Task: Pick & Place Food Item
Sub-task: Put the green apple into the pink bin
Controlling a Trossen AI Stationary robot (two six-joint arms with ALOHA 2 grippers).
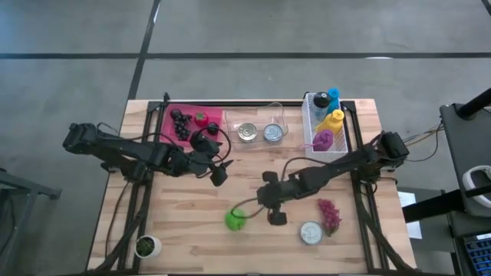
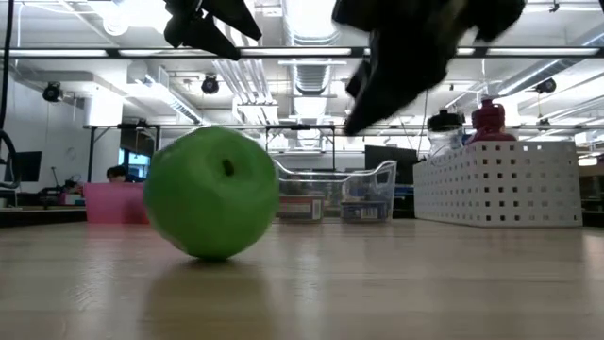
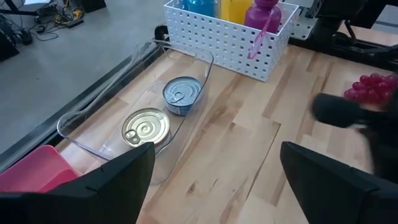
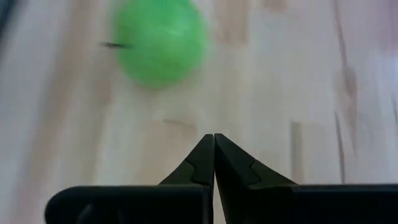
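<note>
- Right tool (image 4: 213,155) is hovering above the pale wooden desk (image 1: 192,230) with its two dark fingers pressed together, holding nothing; its arm is reaching in from the desk's right edge toward the middle.
- Round green apple (image 1: 236,219) is sitting on the desk just beside that tool, apart from it, its stem (image 2: 227,168) facing the low camera.
- Left tool (image 1: 218,173) is hanging over the desk's middle with its fingers (image 3: 118,180) spread wide and empty, its arm stretching in from the left edge.
- Clear plastic tray (image 3: 93,140) ahead of the left tool is holding two metal cans (image 3: 146,126).
- White perforated basket (image 1: 314,126) is holding colourful bottles at the far right.
</note>
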